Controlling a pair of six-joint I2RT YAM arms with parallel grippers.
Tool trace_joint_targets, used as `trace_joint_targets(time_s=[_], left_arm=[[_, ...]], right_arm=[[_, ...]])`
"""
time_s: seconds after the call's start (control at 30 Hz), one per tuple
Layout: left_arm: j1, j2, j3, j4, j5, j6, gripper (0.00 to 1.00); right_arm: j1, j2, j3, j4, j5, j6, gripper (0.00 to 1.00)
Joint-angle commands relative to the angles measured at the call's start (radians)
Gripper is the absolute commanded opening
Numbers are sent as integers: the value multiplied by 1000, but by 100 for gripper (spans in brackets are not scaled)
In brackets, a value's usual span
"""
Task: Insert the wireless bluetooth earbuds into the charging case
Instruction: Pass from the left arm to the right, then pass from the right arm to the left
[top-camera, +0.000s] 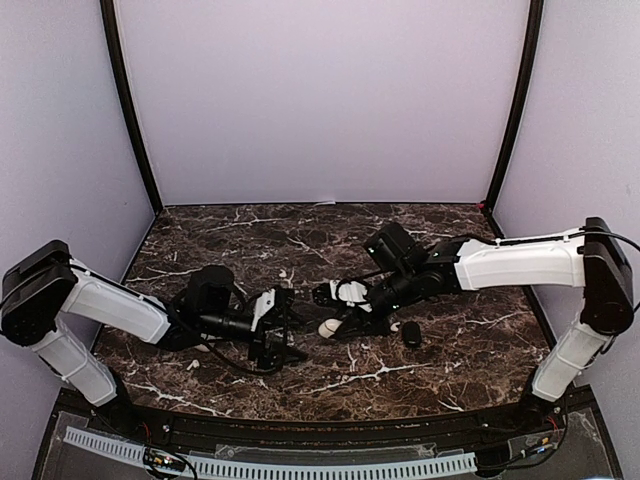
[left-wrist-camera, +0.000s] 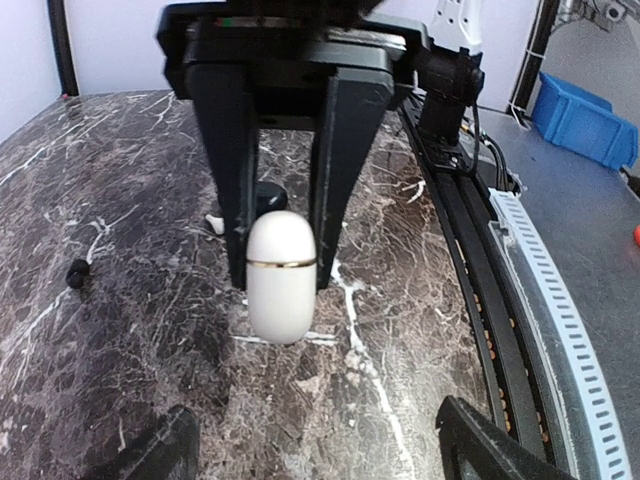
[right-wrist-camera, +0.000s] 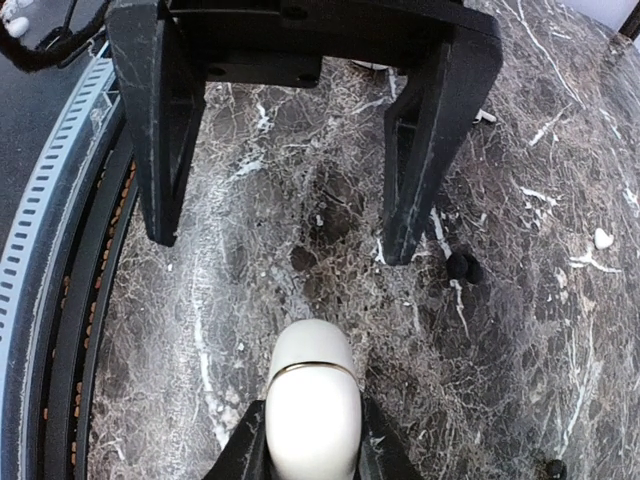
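Observation:
A closed white charging case (right-wrist-camera: 310, 400) with a gold seam is clamped between my right gripper's (right-wrist-camera: 310, 425) fingers, just above the marble. In the left wrist view the case (left-wrist-camera: 281, 290) hangs between the right gripper's fingers (left-wrist-camera: 236, 200). My left gripper (left-wrist-camera: 318, 412) is wide open and empty, facing the case from a short distance. In the top view the case (top-camera: 328, 327) lies between the left gripper (top-camera: 292, 338) and the right gripper (top-camera: 340, 312). A black earbud (right-wrist-camera: 462, 265) and a white earbud (right-wrist-camera: 603, 238) lie on the table nearby.
A black case (top-camera: 411, 333) lies on the marble table (top-camera: 240, 240) right of the grippers. A white earbud (top-camera: 191, 365) lies near the left arm. Another black earbud (left-wrist-camera: 77, 272) and a white one (left-wrist-camera: 213, 222) lie beyond. The cable rail (top-camera: 300, 467) runs along the front edge.

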Motion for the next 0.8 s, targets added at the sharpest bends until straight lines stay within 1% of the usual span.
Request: trace_joint_targets(time_s=[0.0, 0.1, 0.2, 0.3, 0.33, 0.4, 0.47, 0.6, 0.77], left_arm=[[-15, 20, -15, 57, -78, 93, 84], [-15, 18, -42, 135, -79, 91, 82], [-15, 14, -67, 206, -73, 96, 83], [-15, 15, -40, 163, -82, 99, 85], [-15, 20, -22, 128, -81, 104, 85], [-16, 30, 3, 89, -78, 108, 84], [-16, 36, 1, 111, -73, 105, 82], [-18, 43, -25, 217, -67, 91, 80], [-24, 61, -15, 256, -54, 91, 77]], right_arm=[[18, -3, 7, 24, -35, -54, 21], [22, -6, 0, 40, -41, -58, 21], [22, -26, -31, 98, -43, -46, 20], [22, -28, -58, 149, -37, -30, 19], [22, -57, -62, 157, -37, -25, 19], [23, -60, -63, 166, -40, -21, 19], [23, -54, -59, 163, -45, -21, 19], [25, -47, -55, 168, -54, -18, 20], [30, -43, -54, 174, -56, -11, 20]])
